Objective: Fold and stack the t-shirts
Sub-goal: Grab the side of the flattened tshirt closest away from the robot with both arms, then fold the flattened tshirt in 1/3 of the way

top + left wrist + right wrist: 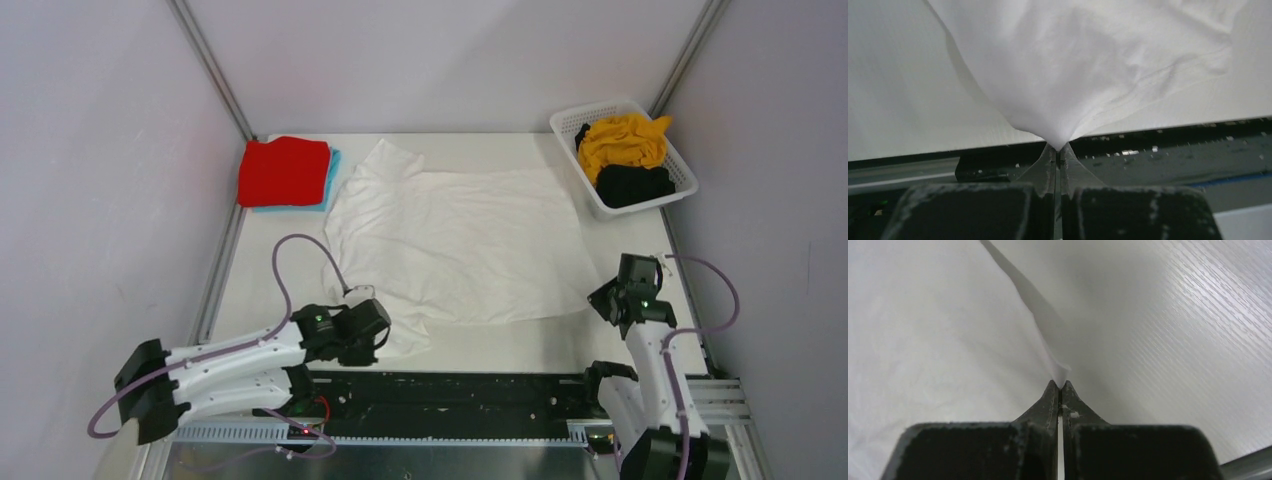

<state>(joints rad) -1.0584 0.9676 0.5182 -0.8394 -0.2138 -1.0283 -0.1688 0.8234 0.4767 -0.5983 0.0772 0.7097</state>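
Wrist views, L gripper, R gripper each clamped on white t-shirt (hem, prob.), edges cropped.

Our white table
On it we saw a white t-shirt spread out, a light blue shirt far left, a basket far right.

Seen from above, the white-shelled left arm lies low and long along the near edge, its elbow folded back. Its black two-finger left gripper is pressed tight on a bunched fold of the white cotton t-shirt. The white-shelled right arm rises steeply from its base with the wrist tipped forward. Its black right gripper pinches a thin edge of the same cloth (no gap shows at either pair of tips).
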